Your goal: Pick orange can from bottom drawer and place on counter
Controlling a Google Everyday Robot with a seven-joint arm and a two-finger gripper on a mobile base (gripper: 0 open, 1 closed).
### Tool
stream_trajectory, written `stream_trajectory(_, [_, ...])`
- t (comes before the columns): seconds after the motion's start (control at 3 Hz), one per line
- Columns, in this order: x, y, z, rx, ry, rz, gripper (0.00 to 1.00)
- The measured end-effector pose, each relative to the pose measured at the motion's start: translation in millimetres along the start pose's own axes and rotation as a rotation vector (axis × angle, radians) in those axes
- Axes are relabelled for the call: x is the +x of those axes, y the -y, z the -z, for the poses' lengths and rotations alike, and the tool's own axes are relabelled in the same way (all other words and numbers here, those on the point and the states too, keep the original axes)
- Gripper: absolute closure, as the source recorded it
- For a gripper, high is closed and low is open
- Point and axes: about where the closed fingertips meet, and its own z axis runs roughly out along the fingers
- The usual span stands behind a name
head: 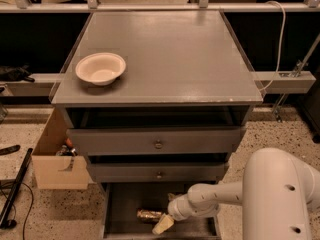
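Observation:
The orange can (pixel 148 214) lies on its side on the dark floor of the open bottom drawer (pixel 122 209), near the middle. My gripper (pixel 163 224) reaches into the drawer from the right on a white arm and sits just right of the can, one cream finger (pixel 163 225) showing below the can's right end. The counter (pixel 170 54) is the wide grey top above the two knobbed drawers.
A cream bowl (pixel 100 68) stands on the counter's left side. An open cardboard box (pixel 57 159) sits on the floor left of the cabinet. A black pole (pixel 15 189) lies at far left. My white arm housing (pixel 277 196) fills the lower right.

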Motion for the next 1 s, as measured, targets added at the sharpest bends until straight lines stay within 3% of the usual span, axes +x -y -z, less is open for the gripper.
stream_trajectory(0.67, [-0.3,13.6,-61.3,-0.015,-0.036,0.038,0.0])
stream_trajectory(1.0, [5.4,16.3,-75.0,-0.011,-0.048,0.052,0.0])
